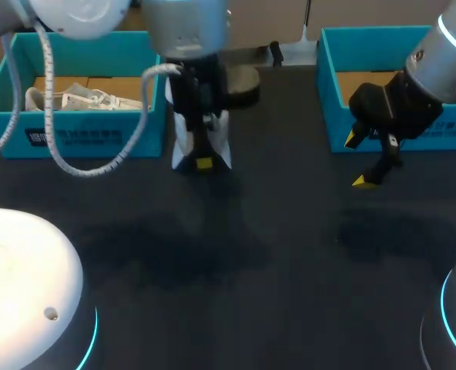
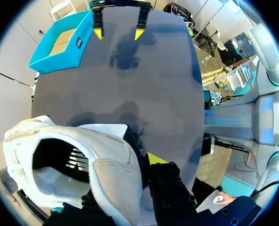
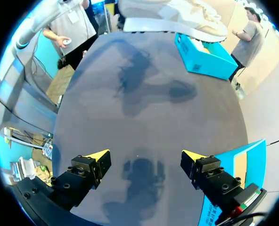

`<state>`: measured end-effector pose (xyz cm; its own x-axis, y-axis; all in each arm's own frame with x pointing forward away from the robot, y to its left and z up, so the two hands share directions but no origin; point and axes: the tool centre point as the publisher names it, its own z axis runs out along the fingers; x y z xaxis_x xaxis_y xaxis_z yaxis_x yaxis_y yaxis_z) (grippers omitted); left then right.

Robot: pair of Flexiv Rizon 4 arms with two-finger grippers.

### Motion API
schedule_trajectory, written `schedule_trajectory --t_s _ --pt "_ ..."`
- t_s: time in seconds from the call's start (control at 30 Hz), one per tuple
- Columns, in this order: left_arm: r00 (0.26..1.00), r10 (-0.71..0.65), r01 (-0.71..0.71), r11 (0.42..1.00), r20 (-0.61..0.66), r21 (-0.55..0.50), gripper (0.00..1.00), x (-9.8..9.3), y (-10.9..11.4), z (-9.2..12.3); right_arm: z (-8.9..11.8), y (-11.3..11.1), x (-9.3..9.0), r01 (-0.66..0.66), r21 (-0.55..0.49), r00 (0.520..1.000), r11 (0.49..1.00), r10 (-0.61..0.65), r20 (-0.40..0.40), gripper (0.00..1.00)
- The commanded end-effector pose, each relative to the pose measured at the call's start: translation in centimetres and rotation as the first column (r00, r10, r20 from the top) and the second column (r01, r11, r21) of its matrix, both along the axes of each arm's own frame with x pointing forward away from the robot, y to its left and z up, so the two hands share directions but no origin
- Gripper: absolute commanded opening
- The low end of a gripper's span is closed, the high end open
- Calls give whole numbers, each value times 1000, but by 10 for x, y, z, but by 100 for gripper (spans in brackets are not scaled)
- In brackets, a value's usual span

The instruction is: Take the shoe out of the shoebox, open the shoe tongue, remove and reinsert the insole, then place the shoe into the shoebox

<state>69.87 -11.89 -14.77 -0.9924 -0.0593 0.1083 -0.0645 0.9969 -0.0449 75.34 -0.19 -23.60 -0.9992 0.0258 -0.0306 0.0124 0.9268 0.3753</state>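
**Fig. 1. Shoe held aloft; free arm standing by.**

(a) Counter: dark and matte, lying beneath both sets of fingers.

(b) Left shoebox: behind and to the outer side of the left fingers, with the other white shoe inside. Right shoebox: just behind the right fingers, its cardboard floor showing.

(c) Shoe: white and low-cut, out of the box and hanging clear of the counter. Its collar wall sits between the left fingers and its mouth gapes beside them. From the right wrist it shows side-on, well ahead of the right fingers.

(d) Left fingers: clamped on the shoe's collar wall. Only one yellow tip shows, on the outer face.

(e) Right fingers: spread wide apart with nothing between them, over bare counter.

*Handling note.* The shoe is probably light. Its upper looks soft and padded and will likely buckle under a pinch, whereas the sole and heel cup should be stiffer. The present grip suits carrying. The tongue is floppy and is best taken at its free upper edge. The insole cannot be made out inside; it is presumably thin and flexible, and best lifted from its heel end.
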Motion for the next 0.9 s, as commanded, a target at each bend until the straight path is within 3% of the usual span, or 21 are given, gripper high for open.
schedule_trajectory --t_s 0.03,0.27,0.7,0.9 --pt "1000 -22 21 999 -10 -34 0 14 34 7 -1 0 0 1 -3 1000 1000 -1 1 100" --pt "995 -96 96 994 -2 -46 0 42 79 11 -1 0 0 1 -3 1000 1000 -1 1 100" --pt "995 -103 103 994 8 -40 0 92 166 8 -1 0 0 1 -3 1000 1000 -1 1 100" --pt "993 -118 118 993 -4 -31 0 121 218 5 -1 0 0 1 -3 1000 1000 -1 1 100"
